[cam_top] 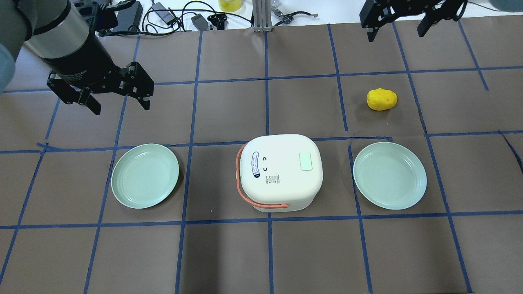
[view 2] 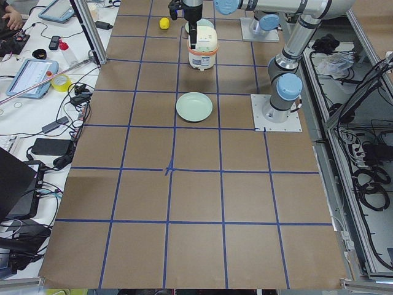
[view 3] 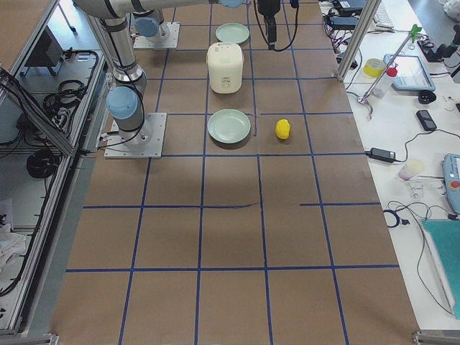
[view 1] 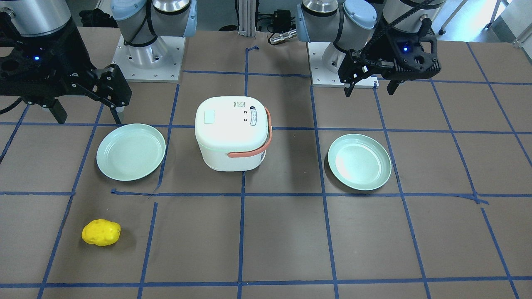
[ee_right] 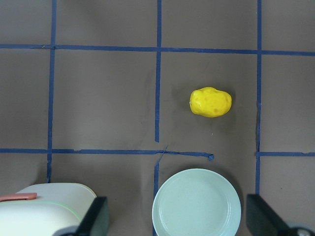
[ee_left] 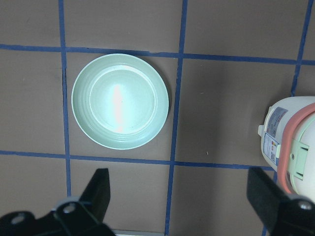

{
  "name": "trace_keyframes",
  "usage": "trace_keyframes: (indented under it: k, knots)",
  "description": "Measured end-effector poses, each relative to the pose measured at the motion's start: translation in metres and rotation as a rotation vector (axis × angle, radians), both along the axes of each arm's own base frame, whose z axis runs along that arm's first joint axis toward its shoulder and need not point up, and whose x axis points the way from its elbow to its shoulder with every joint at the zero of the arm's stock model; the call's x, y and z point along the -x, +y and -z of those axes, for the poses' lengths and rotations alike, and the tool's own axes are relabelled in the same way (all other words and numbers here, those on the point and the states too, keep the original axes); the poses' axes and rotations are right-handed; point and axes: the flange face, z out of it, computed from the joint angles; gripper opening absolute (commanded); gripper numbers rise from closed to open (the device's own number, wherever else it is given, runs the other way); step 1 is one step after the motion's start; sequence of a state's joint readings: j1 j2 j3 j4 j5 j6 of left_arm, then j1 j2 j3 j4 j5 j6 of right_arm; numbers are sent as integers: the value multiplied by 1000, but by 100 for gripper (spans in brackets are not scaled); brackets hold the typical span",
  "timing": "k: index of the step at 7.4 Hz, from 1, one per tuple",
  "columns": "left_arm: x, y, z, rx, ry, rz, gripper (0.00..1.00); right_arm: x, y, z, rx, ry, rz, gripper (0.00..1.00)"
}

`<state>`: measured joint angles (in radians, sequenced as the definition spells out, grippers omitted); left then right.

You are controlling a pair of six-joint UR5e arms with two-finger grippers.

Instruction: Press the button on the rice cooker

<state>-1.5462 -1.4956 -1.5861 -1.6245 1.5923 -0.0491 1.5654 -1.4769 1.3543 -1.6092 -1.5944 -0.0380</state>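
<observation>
The white rice cooker (cam_top: 280, 175) with an orange handle stands mid-table, lid shut. A pale green rectangular button (cam_top: 306, 161) sits on its lid and also shows in the front view (view 1: 210, 116). My left gripper (cam_top: 121, 107) is open and empty, hovering beyond and to the left of the cooker; in its wrist view the cooker (ee_left: 295, 147) is at the right edge. My right gripper (cam_top: 395, 36) is open and empty, high over the far right; its wrist view shows the cooker (ee_right: 49, 209) at the bottom left.
A pale green plate (cam_top: 145, 175) lies left of the cooker and another plate (cam_top: 390, 175) lies right of it. A yellow potato-like object (cam_top: 381, 99) lies beyond the right plate. Blue tape lines grid the brown table. Cables lie along the far edge.
</observation>
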Motion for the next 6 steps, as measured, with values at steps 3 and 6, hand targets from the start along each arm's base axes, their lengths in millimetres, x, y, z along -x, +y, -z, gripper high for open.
trace_keyframes:
  k: [3,6]
  knots:
    - [0,0,0,0,0,0,100,-1,1,0,-7,-3,-1,100]
    - [0,0,0,0,0,0,100,-1,2,1,-11,-5,-2,100]
